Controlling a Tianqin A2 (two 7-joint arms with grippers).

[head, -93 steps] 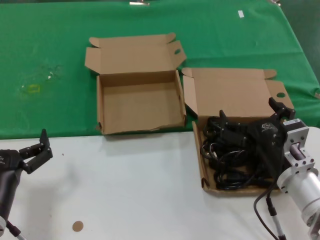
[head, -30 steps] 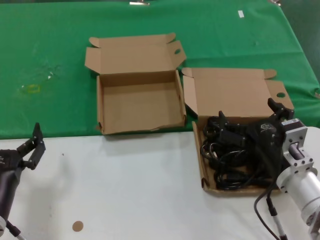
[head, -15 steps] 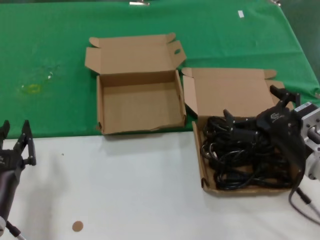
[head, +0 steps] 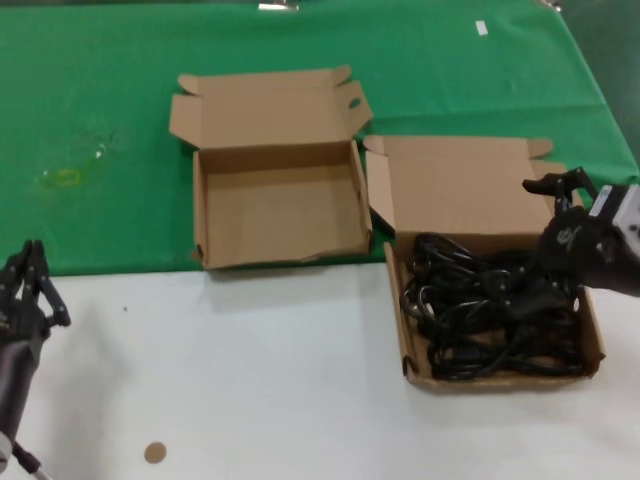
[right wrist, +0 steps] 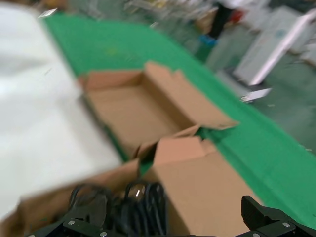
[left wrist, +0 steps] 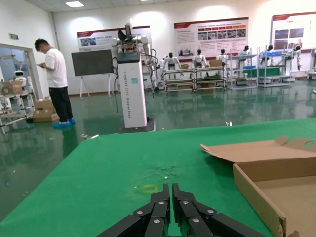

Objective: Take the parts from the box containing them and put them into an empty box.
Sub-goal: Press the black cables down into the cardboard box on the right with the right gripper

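Observation:
The black power cords [head: 490, 310] lie tangled in the right-hand cardboard box [head: 408, 340], whose lid [head: 460, 190] stands open behind. My right gripper [head: 532, 245] is open wide at this box's right back corner, over the cords, holding nothing. The right wrist view shows its fingers [right wrist: 261, 217] spread apart above the cords [right wrist: 143, 202]. The empty box [head: 200, 215] with the ragged front wall and oval flap hole [head: 353, 103] sits to the left on the green cloth; it also shows in the right wrist view [right wrist: 133, 106]. My left gripper [head: 27, 285] is shut and empty at the far left.
A green cloth [head: 100, 100] covers the far half of the table, and the near half is white [head: 250, 380]. A yellowish stain [head: 65, 178] marks the cloth, and a small brown disc [head: 154, 452] lies on the white part. The left wrist view shows the shut gripper [left wrist: 171, 190] and the empty box's wall [left wrist: 256, 197].
My right gripper has turned above the cords and swung back to the right, empty. My left gripper has shut and drifted to the left.

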